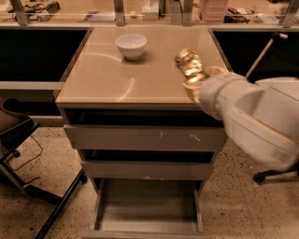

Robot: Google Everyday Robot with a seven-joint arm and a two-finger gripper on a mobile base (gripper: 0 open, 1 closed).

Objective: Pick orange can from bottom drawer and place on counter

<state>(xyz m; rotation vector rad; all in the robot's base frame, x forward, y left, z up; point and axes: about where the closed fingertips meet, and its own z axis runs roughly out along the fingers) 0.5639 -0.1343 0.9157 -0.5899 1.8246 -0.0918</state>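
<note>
The orange can (188, 62) is shiny, coppery and dented. My gripper (198, 77) is shut on its lower end and holds it tilted over the right side of the beige counter (107, 79). The white arm reaches in from the right and hides most of the gripper. The bottom drawer (148, 212) stands pulled open at the foot of the cabinet, and its grey floor is bare.
A white bowl (131, 45) sits on the counter at the back, left of the can. A grey drawer with white scratches (145, 138) is shut under the counter. A dark chair and its legs (18, 140) stand at the left. A long cluttered desk (140, 11) runs behind.
</note>
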